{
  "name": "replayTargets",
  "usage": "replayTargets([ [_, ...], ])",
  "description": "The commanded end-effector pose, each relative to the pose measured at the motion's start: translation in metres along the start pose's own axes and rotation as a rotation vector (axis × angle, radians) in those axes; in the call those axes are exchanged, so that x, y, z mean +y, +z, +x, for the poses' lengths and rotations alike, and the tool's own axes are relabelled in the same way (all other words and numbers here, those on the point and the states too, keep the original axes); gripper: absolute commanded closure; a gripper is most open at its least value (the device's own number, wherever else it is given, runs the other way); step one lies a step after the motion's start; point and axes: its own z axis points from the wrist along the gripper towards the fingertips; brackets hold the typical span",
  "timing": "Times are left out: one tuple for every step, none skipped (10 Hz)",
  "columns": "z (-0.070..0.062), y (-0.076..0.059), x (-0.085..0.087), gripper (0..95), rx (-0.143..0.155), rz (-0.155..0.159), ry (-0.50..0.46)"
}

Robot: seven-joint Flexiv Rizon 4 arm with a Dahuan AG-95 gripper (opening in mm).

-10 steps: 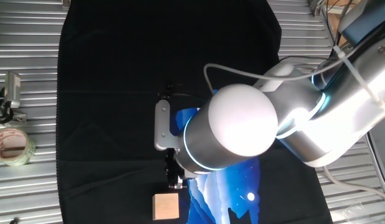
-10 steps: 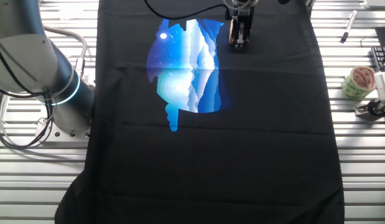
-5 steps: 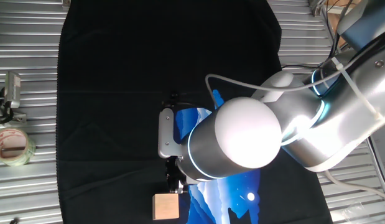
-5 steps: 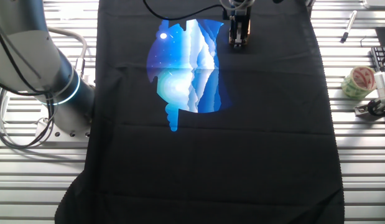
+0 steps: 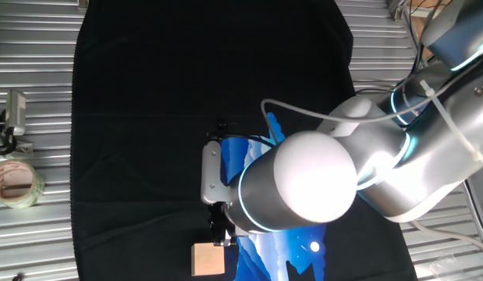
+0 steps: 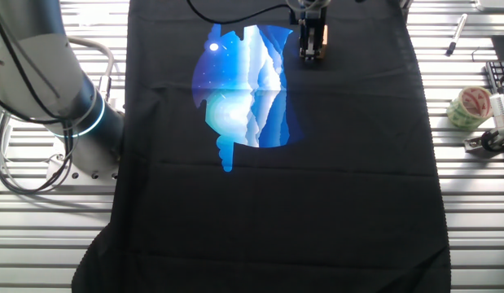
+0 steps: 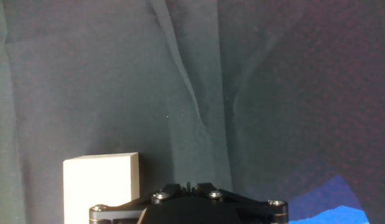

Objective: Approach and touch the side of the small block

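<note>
The small block (image 5: pixel 208 259) is a pale tan wooden cube on the black cloth (image 5: pixel 147 94), near the front edge in one fixed view. In the hand view the small block (image 7: pixel 100 186) sits at the lower left, just left of the fingers. My gripper (image 5: pixel 219 232) hangs right at the block's far right corner, and I cannot tell whether it touches it. In the hand view the gripper (image 7: pixel 189 186) has its fingertips pressed together, shut and empty. In the other fixed view the gripper (image 6: pixel 313 42) stands at the top of the cloth and mostly hides the block.
A blue printed patch (image 6: pixel 243 89) lies on the cloth beside the gripper. A roll of clear tape (image 5: pixel 15 183) and a metal clip (image 5: pixel 11 117) lie on the slatted table off the cloth. A pen (image 6: pixel 457 34) lies at the far right.
The arm has shifted slightly, and the gripper tip has come a little closer to the block. The block has not moved.
</note>
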Motion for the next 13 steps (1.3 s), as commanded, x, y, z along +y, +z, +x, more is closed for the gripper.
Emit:
replayTargets([
  [0.0012,0.0,0.0012,95.0,0.006,-0.012,-0.005],
  [0.0008,0.0002,0.0024,95.0,0.006,-0.011,-0.002],
  [-0.0009,-0.0002,0.0041,95.0,0.007,-0.012,0.0],
  [-0.0025,-0.001,0.0058,95.0,0.009,-0.011,0.005],
  [-0.0052,-0.0025,0.0088,95.0,0.014,-0.01,0.012],
  [-0.0059,-0.0024,0.0096,95.0,0.013,-0.012,0.014],
  [-0.0063,-0.0011,0.0101,95.0,0.013,-0.011,0.012],
  [-0.0065,0.0002,0.0105,95.0,0.01,-0.01,0.01],
  [-0.0065,0.0007,0.0105,95.0,0.01,-0.008,0.007],
  [-0.0066,0.0007,0.0106,95.0,0.009,-0.006,-0.002],
  [-0.0067,0.0008,0.0107,95.0,0.009,-0.003,-0.006],
  [-0.0067,0.0015,0.0108,95.0,0.006,0.017,-0.021],
  [-0.0067,0.0018,0.0108,95.0,0.009,0.008,-0.02],
])
